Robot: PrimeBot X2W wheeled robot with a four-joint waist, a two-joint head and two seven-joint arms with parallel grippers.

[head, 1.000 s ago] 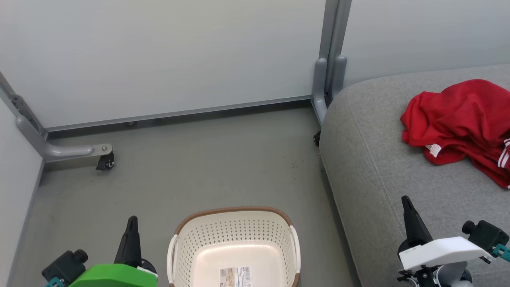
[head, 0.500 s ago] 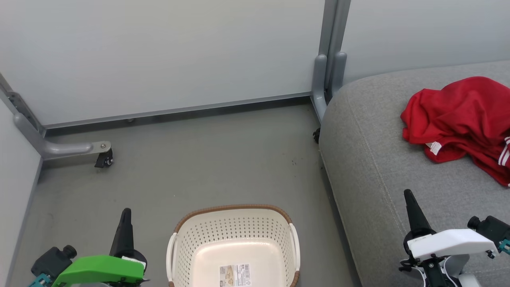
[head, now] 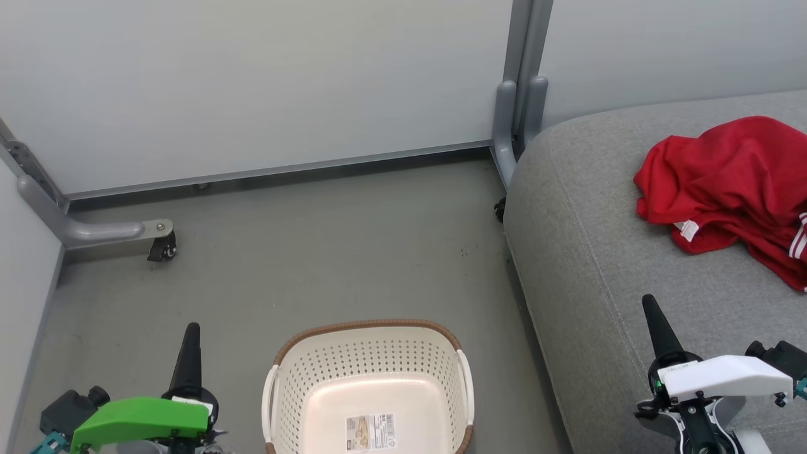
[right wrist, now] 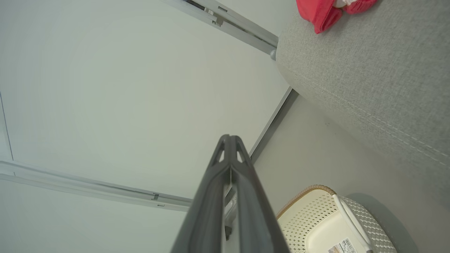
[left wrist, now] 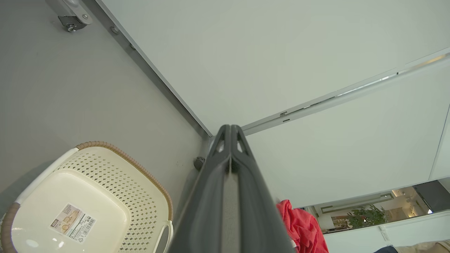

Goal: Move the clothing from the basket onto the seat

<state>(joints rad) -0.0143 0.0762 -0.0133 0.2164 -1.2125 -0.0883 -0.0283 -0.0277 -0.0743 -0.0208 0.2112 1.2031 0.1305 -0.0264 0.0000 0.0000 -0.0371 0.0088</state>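
Note:
The red clothing (head: 731, 183) lies crumpled on the grey seat (head: 605, 265) at the right, white stripes and a small tag showing; it also peeks into the left wrist view (left wrist: 302, 228) and the right wrist view (right wrist: 323, 12). The cream basket (head: 369, 372) with a brown rim stands on the floor at bottom centre, holding nothing but a paper label. My left gripper (head: 191, 334) is shut left of the basket, fingers pressed together (left wrist: 230, 131). My right gripper (head: 649, 306) is shut over the seat's front part, below the clothing (right wrist: 229, 140).
Pale partition panels close off the back, with a grey post (head: 520, 94) at the seat's corner. A grey foot with a black caster (head: 161, 246) juts onto the floor at the left. Bare grey floor (head: 328, 246) lies between the panels and the basket.
The whole head picture has shifted slightly, so the camera has moved. Both grippers have crept slightly up, away from the bottom edge, still shut. Clothing and basket stay where they were.

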